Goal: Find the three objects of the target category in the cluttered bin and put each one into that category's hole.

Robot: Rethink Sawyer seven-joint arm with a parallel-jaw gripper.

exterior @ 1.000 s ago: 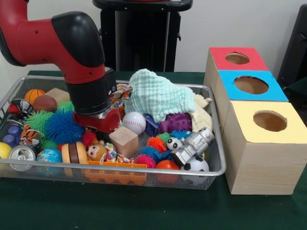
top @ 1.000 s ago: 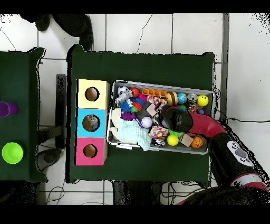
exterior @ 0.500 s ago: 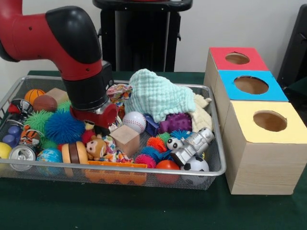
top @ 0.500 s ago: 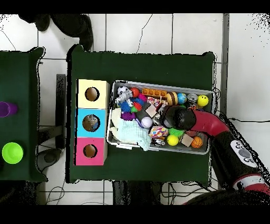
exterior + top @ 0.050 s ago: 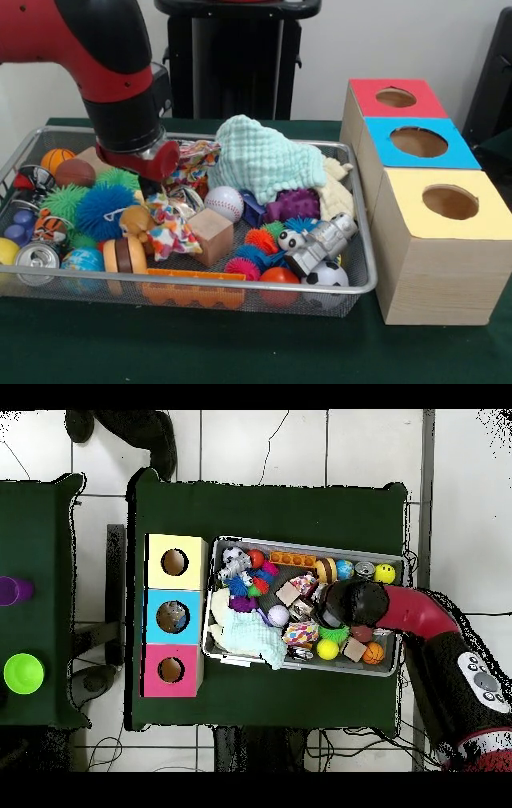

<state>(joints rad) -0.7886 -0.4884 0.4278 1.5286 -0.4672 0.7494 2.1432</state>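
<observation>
My gripper (image 5: 150, 190) hangs over the left half of the wire bin (image 5: 358, 250), shut on a small stuffed doll (image 5: 157, 224) with a tan head and a patchwork dress. The doll dangles from the fingers, just above the other toys. Beside it sit a blue spiky ball (image 5: 102, 210), a wooden cube (image 5: 211, 234) and a baseball (image 5: 224, 204). In the overhead view the arm's wrist (image 5: 352, 604) covers the gripper. Three boxes with holes stand beside the bin: red (image 5: 396, 98), blue (image 5: 418, 142) and yellow (image 5: 450, 202).
A mint cloth (image 5: 268, 158) is heaped at the bin's back. A silver robot figure (image 5: 324, 238), a soccer ball (image 5: 325, 276), a can (image 5: 36, 258) and several spiky balls crowd the bin. In the overhead view the boxes (image 5: 173, 617) line the bin's left side.
The gripper has risen and shifted toward the left and back of the bin, lifting the doll out of the pile. The doll now hangs from it.
</observation>
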